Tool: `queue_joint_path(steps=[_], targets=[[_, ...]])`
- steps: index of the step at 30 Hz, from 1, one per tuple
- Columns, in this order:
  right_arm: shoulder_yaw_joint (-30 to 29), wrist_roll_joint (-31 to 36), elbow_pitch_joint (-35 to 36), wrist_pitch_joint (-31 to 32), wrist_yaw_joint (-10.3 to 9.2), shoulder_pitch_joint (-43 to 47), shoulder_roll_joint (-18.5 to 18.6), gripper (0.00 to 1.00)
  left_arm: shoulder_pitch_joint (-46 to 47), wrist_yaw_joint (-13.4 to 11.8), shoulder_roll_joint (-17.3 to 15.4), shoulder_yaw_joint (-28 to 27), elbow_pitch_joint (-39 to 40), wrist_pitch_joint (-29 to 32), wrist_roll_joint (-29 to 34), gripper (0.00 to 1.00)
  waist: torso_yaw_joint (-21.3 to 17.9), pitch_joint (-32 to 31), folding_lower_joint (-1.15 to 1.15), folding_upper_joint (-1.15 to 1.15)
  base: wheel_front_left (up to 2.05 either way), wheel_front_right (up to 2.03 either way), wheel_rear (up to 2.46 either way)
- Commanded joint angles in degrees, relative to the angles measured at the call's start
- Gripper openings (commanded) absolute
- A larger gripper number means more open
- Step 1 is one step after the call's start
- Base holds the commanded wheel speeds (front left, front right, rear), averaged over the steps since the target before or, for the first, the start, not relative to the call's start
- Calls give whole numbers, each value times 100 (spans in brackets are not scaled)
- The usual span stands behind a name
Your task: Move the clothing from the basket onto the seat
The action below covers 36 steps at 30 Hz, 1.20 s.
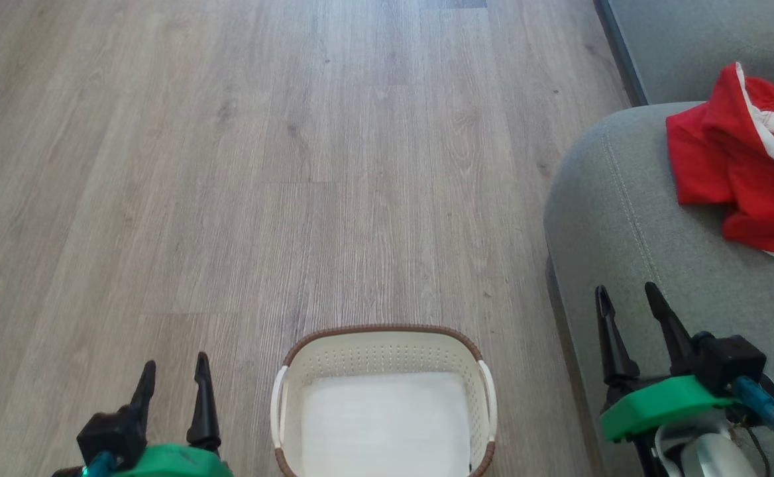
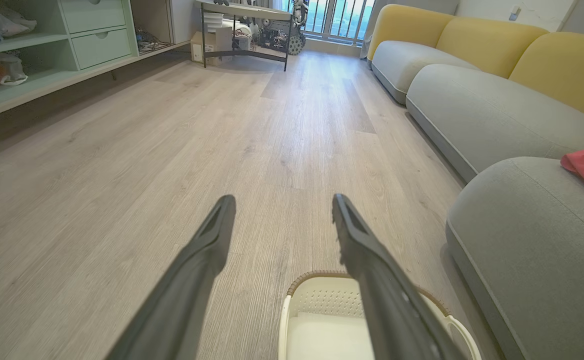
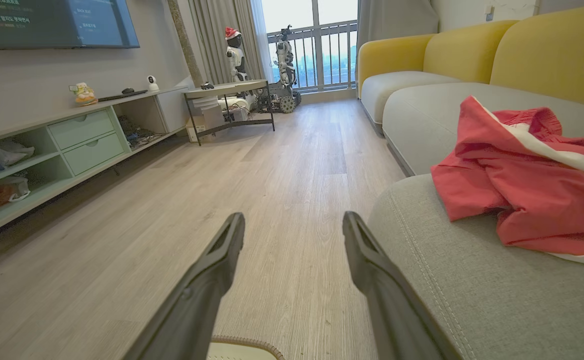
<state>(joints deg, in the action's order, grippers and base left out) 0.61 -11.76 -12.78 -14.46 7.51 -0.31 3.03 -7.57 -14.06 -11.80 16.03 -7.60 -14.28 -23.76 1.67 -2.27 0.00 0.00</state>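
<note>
Now: red clothing on the seat, both claws open

Crumpled in a heap, the red clothing (image 1: 731, 159) with its white trim lies on the grey-green seat (image 1: 625, 218), near the rounded edge and the stitched seam, at the right of the head view. The basket (image 1: 384, 329) stands on the wooden floor (image 1: 294, 165) just beside the seat's front, at the bottom middle of that view. A flat white liner (image 1: 387, 424) covers its bottom.

The left claw (image 1: 175, 363) hangs over the floor to the left of the basket, its two dark fingers spread apart and holding nothing. The right claw (image 1: 626, 289) is above the seat's front edge, short of the clothing and apart from it, fingers likewise spread with nothing between them. In the right wrist view the clothing lies on the seat to the right of the fingers, untouched.

Beyond the seat, further grey cushions (image 2: 482, 115) with yellow backs (image 2: 477, 42) run in a row.
</note>
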Motion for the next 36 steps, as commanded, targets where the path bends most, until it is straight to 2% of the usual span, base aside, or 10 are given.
queue_joint_path(steps=[1, 17, 18, 22, 36], targets=[[116, -25, 225, -53, -2, -116, -14, 100, 197, 26, -14, -235, 164, -72, 73, 100, 1, 0, 0, 0, 0, 0, 0], [109, -47, 163, -53, -2, -126, -15, 100, 196, 52, 20, -266, 134, -72, 120, 100, 2, 5, 0, 0, 0, 0, 0], [-14, -1, -35, 0, 0, 0, -1, 0, -1, 51, 40, -12, -34, 5, 79, 0, 2, 7, 0, 0, 0, 0, 0], [-7, -53, -348, 23, 0, 86, -1, 0, -50, 57, 130, 15, -321, 26, 30, 0, 1, 9, 0, 0, 0, 0, 0], [-89, -1023, -321, 271, 0, 6, 1, 0, 121, 308, 199, -231, -366, 252, -826, 0, -20, 37, 0, 0, 0, 0, 0]])
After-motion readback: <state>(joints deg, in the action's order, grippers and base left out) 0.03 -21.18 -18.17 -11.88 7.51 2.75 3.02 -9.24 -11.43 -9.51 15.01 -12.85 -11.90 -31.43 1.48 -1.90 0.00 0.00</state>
